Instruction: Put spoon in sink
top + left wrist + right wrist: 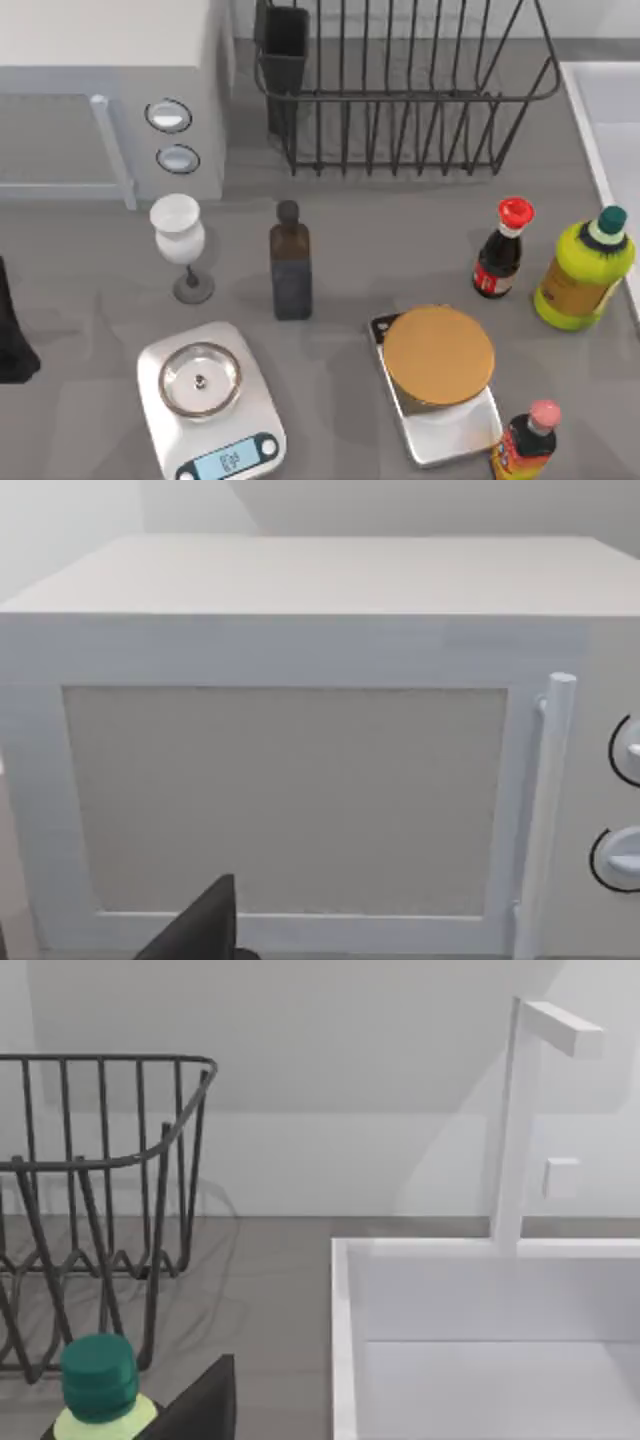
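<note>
Sink (610, 120) sits off to the right of the dish rack (400, 90), right at the edge of the bench (380, 260). It's a pale basin with a straight raised white rim. From the right wrist cam you get its far left corner (342, 1340) and a white faucet (515, 1120) standing at its back wall, with the rack's wire end (100, 1210) on the other side of a strip of grey bench.

Right pincer (200, 1405) is just a dark wedge close to the lens. It's short of the sink's rim, not touching it, and the green cap of the yellow-green bottle (98, 1375) is just beside it. Honestly can't tell if that pincer is spread or pressed together.

Same deal on the left: left pincer (200, 930) is a dark wedge facing the microwave (300, 780) door, and I can't tell its state either. In the top view the left arm (12, 330) is a dark shape far left of the rack, well apart from the sink.

In front of the rack, left to right: wine glass (180, 240), dark bottle (290, 265), red-capped sauce bottle (500, 250) and the yellow-green bottle (585, 270). Nearer still are two scales (210, 400), one carrying a round tan-lidded thing (438, 355), and a pink-capped bottle (528, 440).
</note>
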You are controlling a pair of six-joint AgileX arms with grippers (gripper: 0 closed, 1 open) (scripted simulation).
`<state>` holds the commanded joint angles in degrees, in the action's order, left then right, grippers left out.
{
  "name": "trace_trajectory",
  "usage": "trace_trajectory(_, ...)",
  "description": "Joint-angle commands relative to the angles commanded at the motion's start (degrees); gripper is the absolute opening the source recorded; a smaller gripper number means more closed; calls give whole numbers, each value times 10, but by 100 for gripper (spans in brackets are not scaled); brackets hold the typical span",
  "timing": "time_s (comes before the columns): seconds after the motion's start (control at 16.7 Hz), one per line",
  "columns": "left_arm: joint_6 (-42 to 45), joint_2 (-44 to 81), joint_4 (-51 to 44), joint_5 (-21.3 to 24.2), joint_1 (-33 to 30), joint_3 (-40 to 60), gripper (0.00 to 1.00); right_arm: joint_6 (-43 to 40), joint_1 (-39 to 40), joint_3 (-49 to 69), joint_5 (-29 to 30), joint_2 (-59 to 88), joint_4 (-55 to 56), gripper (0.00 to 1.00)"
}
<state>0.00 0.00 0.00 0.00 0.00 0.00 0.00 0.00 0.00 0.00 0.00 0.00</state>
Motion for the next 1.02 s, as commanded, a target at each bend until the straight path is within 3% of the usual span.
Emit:
trace_trajectory(0.18,0,0,0,0,0,0,100,-6,-4,6,0,7,-7,100)
trace_trajectory(0.42,0,0,0,0,0,0,100,-73,-44,73,0,93,-84,100)
trace_trajectory(1.02,0,0,0,0,0,0,100,-364,-220,355,-2,572,-442,100)
